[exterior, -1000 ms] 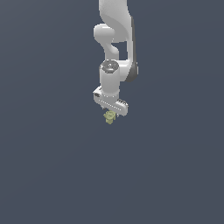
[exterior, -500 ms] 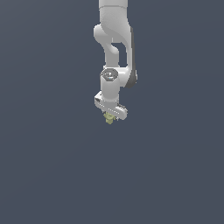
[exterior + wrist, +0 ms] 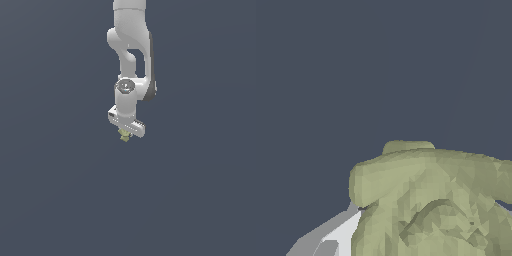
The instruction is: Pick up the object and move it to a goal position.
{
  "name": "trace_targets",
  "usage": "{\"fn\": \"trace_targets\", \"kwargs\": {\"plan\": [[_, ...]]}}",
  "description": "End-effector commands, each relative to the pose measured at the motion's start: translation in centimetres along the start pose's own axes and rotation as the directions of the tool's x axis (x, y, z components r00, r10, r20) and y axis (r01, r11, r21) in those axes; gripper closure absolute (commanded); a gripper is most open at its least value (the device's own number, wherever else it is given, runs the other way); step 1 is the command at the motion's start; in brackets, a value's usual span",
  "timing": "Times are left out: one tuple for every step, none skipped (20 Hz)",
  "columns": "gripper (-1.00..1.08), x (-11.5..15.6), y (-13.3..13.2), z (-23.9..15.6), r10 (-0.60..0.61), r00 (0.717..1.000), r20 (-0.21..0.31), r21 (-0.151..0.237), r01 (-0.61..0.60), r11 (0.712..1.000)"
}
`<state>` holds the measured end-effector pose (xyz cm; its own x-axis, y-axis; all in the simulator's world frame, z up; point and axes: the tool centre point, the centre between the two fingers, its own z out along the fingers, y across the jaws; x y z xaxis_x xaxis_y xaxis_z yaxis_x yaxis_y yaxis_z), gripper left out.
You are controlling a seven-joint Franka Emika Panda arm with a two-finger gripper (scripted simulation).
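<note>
The object [image 3: 124,136] is a small olive-green knobbly lump. It hangs just under the white gripper [image 3: 125,134] in the exterior view, near the upper middle. The gripper is shut on it; only the object's lower tip shows below the hand. In the wrist view the object [image 3: 436,200] fills the near part of the picture, with one grey-white finger [image 3: 336,235] showing beside it. The other finger is hidden behind the object. No goal marker shows in either view.
The white arm [image 3: 131,50] comes down from the top of the exterior view. Around it is only a plain dark grey-blue surface [image 3: 60,190].
The arm has shifted slightly, with the gripper a little lower than a second ago. The fingers have closed on the object.
</note>
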<state>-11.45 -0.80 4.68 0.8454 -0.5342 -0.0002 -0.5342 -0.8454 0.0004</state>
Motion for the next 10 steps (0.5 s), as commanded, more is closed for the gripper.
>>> {"fn": "trace_targets", "kwargs": {"plan": [[1.08,0.0,0.0,0.0,0.0,1.0,0.0,0.0,0.0,1.0],[1.08,0.0,0.0,0.0,0.0,1.0,0.0,0.0,0.0,1.0],[1.08,0.0,0.0,0.0,0.0,1.0,0.0,0.0,0.0,1.0],[1.08,0.0,0.0,0.0,0.0,1.0,0.0,0.0,0.0,1.0],[1.08,0.0,0.0,-0.1,0.0,1.0,0.0,0.0,0.0,1.0],[1.08,0.1,0.0,-0.2,0.0,1.0,0.0,0.0,0.0,1.0],[1.08,0.1,0.1,-0.4,0.0,1.0,0.0,0.0,0.0,1.0],[1.08,0.2,0.1,-0.6,0.001,1.0,0.0,0.0,-0.001,1.0],[1.08,0.2,0.2,-0.9,0.001,1.0,0.0,0.0,-0.001,1.0],[1.08,0.3,0.3,-1.3,0.001,1.0,0.0,0.0,-0.001,1.0]]}}
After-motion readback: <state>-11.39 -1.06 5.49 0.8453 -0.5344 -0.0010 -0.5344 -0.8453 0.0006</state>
